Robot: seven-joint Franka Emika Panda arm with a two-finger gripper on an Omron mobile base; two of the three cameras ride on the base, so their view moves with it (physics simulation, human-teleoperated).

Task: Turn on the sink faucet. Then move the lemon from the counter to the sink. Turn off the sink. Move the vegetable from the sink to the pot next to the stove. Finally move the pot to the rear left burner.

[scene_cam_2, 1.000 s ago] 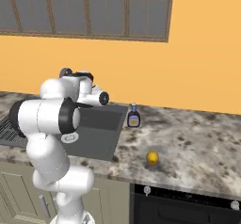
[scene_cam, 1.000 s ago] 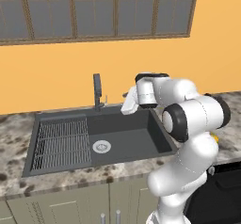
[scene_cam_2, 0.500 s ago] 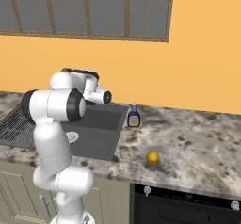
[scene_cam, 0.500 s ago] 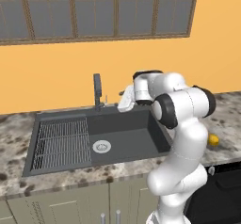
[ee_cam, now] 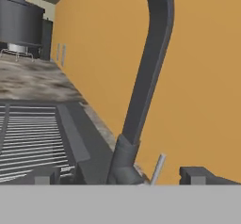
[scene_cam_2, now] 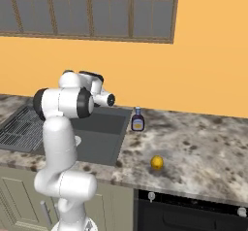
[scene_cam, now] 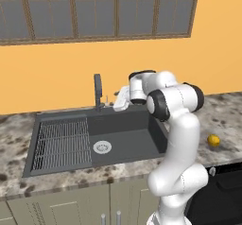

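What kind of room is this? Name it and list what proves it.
A simulated home kitchen: a large dark grey rectangular sink with a slim dark grey tall-spouted faucet, set in a speckled stone counter over beige-grey cabinet doors.

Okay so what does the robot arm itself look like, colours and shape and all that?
The arm is built of glossy white rounded segments with dark grey bands at the joints. No cables show on it. The hand is white with a dark collar behind it. The gripper ends in two small blocky dark grey fingertips, seen in the hand view.
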